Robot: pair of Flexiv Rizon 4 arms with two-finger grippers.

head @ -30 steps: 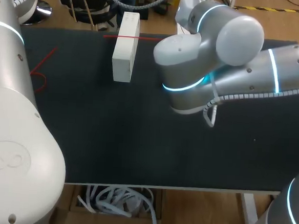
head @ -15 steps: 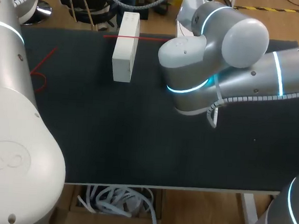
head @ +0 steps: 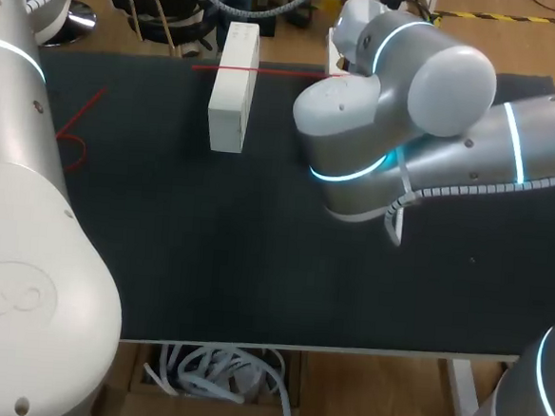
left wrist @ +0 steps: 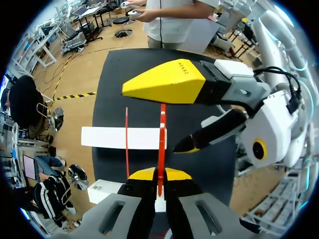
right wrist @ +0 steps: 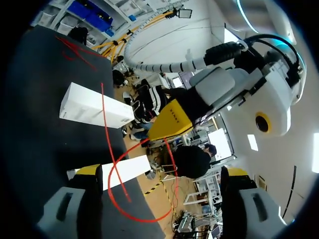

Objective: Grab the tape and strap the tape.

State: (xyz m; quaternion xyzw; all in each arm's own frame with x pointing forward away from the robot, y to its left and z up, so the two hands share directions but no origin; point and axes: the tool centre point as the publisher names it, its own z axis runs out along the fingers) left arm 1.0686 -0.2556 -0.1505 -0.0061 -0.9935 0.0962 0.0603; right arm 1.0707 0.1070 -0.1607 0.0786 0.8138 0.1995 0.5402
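1. Our left end effector (left wrist: 159, 175) is closed on the red tape (left wrist: 162, 130), with the end pinched between both tips.
2. From there the tape goes over the black surface (head: 207, 260), passing the white box (left wrist: 119, 138).
3. Our right end effector (right wrist: 158, 172) is wide open. The tape loops between its fingers, not gripped.

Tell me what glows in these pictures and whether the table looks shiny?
Head view: turquoise light rings glow on the grey right robot arm; the black table top looks dull, with no glare. Left wrist view: the long white box is evenly lit, and the thin red tape stands out against it.
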